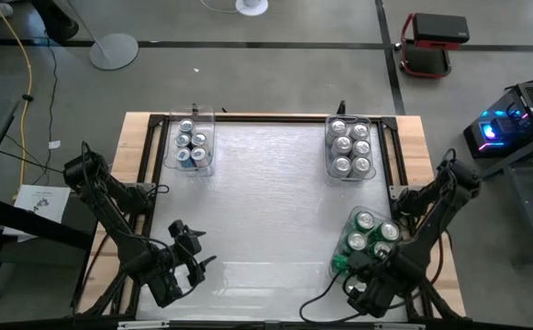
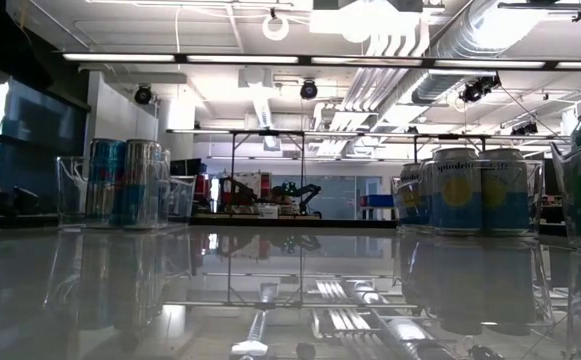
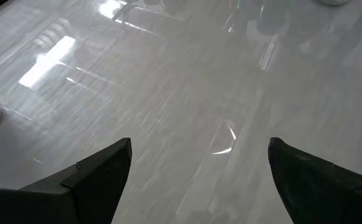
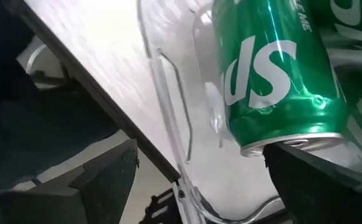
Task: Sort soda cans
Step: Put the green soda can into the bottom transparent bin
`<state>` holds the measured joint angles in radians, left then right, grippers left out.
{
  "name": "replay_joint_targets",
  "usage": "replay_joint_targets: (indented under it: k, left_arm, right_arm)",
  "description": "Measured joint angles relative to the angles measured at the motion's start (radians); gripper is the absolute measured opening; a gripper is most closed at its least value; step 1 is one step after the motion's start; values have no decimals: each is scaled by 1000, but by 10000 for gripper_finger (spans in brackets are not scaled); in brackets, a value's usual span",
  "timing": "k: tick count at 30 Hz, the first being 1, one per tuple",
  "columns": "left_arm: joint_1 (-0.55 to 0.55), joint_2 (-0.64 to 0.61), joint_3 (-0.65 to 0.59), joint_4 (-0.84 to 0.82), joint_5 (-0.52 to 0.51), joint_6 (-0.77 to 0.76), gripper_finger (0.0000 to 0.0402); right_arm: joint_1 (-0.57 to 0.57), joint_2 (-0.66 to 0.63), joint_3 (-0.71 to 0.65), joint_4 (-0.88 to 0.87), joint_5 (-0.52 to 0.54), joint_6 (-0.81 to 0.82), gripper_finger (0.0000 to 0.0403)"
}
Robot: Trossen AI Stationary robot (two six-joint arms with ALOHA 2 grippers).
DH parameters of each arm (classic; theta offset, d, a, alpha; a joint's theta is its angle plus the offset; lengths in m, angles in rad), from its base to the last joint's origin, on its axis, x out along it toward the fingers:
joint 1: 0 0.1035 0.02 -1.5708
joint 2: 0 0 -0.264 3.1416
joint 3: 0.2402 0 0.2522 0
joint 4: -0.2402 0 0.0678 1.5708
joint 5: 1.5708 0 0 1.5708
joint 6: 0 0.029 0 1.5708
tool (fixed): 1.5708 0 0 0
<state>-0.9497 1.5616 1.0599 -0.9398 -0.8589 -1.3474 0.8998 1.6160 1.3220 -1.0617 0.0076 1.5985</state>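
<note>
Soda cans stand grouped in three clear bins: a green set in the near bin directly ahead of the right hand, a pale silver set in a far bin well beyond that hand, and a blue-sided set in a second far bin well beyond the left hand. Right hand: fingers spread, nothing between them, poised over the near part of the green bin, above its rim; one green can lies immediately past its fingertips. Left hand: released and empty, hovering over bare table, well apart from every can. No loose can shows on the open table, so the sorting appears far advanced or complete; the step in hand is judged to be the right hand moving to grasp a can in the green bin. The right hand need not clear the bin rim before descending on a can, since no wall stands between fingers and cans.
</note>
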Motion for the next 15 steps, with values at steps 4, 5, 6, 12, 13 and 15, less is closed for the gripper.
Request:
replay_joint_targets:
  k: [4,5,6,12,13,15]
  left_arm:
    - [0,0,0,14,0,15,353]
    - [0,0,0,16,0,15,353]
    - [0,0,0,16,0,15,353]
    - [0,0,0,18,-1,15,353]
    - [0,0,0,19,-1,15,353]
    - [0,0,0,20,-1,16,353]
  right_arm:
    - [-6,-21,6,5,48,-8,341]
    - [-6,-22,17,-5,73,-14,341]
    - [-6,-22,30,-10,98,-27,341]
    - [-20,-22,83,-10,247,-95,341]
    - [-25,-22,84,-9,253,-101,341]
    - [-35,-22,84,-10,253,-122,341]
